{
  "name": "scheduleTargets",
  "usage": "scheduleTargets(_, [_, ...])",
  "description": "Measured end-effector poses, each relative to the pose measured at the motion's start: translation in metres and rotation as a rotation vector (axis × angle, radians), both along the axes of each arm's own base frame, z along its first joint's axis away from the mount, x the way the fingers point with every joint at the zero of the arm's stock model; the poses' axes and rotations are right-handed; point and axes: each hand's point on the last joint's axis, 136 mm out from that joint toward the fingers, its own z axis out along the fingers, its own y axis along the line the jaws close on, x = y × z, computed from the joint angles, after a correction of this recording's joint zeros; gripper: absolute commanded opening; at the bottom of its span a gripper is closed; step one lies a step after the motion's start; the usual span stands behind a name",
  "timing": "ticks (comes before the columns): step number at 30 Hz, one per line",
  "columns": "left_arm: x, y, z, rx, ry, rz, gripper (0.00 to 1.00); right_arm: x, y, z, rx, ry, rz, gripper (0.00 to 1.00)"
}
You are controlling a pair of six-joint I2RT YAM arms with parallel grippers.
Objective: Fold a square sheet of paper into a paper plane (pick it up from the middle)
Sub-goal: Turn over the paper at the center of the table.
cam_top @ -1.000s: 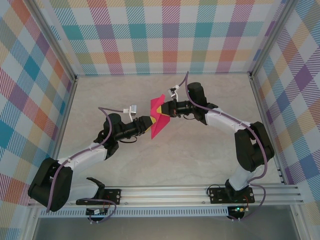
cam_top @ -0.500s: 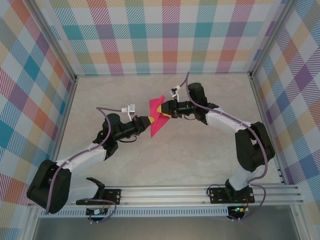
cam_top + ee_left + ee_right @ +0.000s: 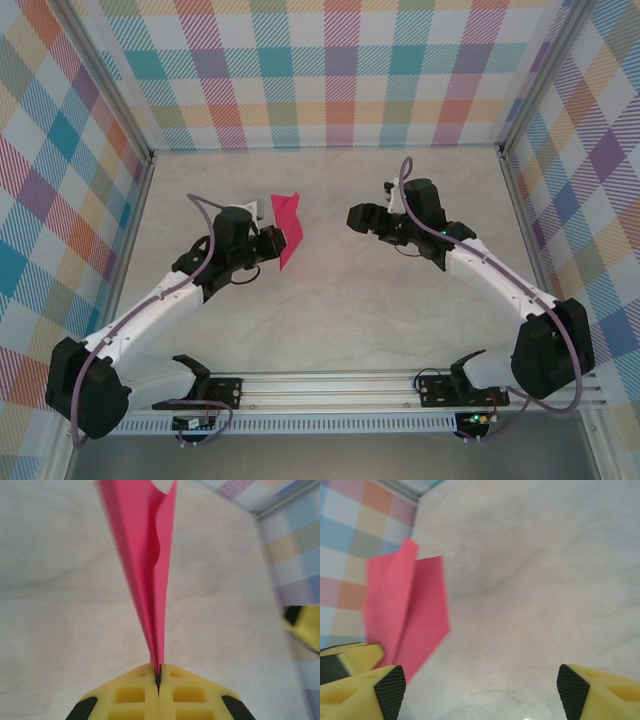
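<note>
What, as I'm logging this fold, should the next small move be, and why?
Probably move the right gripper toward the free flap of the folded paper. The left gripper alone is shut on its narrow end; the right gripper stands open, apart from it, free to take a second grip.

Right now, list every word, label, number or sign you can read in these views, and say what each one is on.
None can be read.
paper plane: plain pink, no print.
checked walls: coloured pattern only, no lettering.
yellow fingers: no marking.
small boards on the front rail: any print is too small to read.
</note>
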Motion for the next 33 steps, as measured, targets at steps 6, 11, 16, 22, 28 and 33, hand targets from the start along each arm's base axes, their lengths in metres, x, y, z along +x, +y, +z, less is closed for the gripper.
scheduleTargets(6, [0.002, 0.026, -0.040, 0.470, 0.090, 0.092, 0.04, 0.001, -0.038, -0.038, -0.181, 0.060, -0.159, 0.86])
scheduleTargets(11, [0.005, 0.049, -0.072, 0.830, 0.164, 0.142, 0.05, -0.003, -0.065, -0.059, -0.287, 0.105, -0.269, 0.86])
scheduleTargets(16, [0.013, 0.046, -0.094, 1.039, 0.194, 0.136, 0.06, -0.009, -0.085, -0.066, -0.336, 0.122, -0.351, 0.86])
scheduleTargets(22, [0.017, 0.018, -0.127, 1.128, 0.224, 0.067, 0.12, -0.011, -0.101, -0.064, -0.344, 0.129, -0.431, 0.86])
scheduleTargets(28, [0.011, -0.013, -0.156, 1.049, 0.276, -0.016, 0.23, -0.015, -0.111, -0.067, -0.341, 0.146, -0.482, 0.87])
scheduleTargets(33, [0.009, -0.039, -0.163, 0.923, 0.292, -0.063, 0.43, -0.017, -0.112, -0.070, -0.337, 0.158, -0.483, 0.87])
